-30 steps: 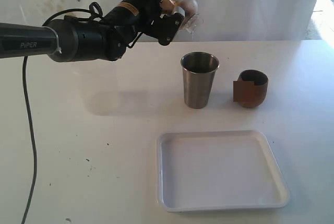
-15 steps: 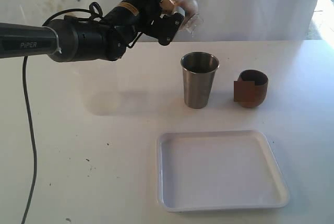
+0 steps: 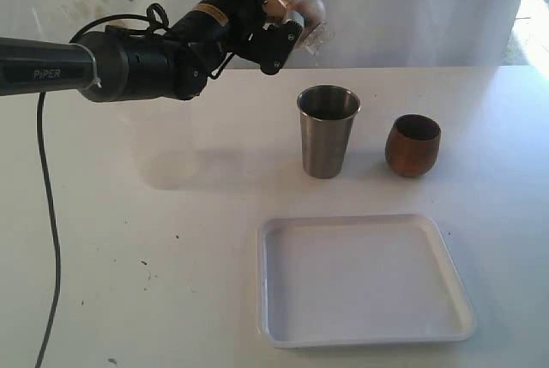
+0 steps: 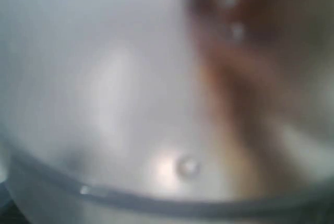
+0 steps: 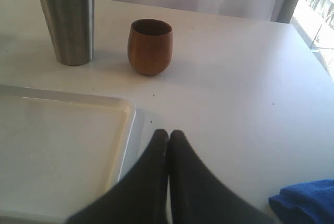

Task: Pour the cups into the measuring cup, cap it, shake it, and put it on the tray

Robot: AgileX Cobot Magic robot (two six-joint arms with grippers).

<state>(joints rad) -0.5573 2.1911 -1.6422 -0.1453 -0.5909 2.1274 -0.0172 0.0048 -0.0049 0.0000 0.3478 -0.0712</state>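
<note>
Looking over the table (image 3: 129,256), I see the tray (image 3: 360,282) lying at the near side with the measuring cup not yet on it. My left arm (image 3: 129,63) reaches in from the left and holds the measuring cup (image 3: 300,9) raised over the far edge of the table, behind the tumbler and tilted. The left fingers (image 3: 274,42) are spread wide around its clear wall. The left wrist view is only a blur of that wall with a brownish smear behind it, so something brown seems to be inside. I cannot tell whether the lid is on.

The tumbler (image 3: 327,132) stands upright on the table beyond the tray, and the wooden cup (image 3: 413,145) stands upright near it on the right, the two apart. I cannot see whether either holds anything. With both cups set down and the measuring cup aloft, I judge the pouring done and the work somewhere in capping or shaking. Setting the cup on the tray is left.

My right fingers (image 5: 162,139) are pressed together, holding nothing, raised well above the table. A blue cloth (image 5: 305,203) lies lower down, to their right.
</note>
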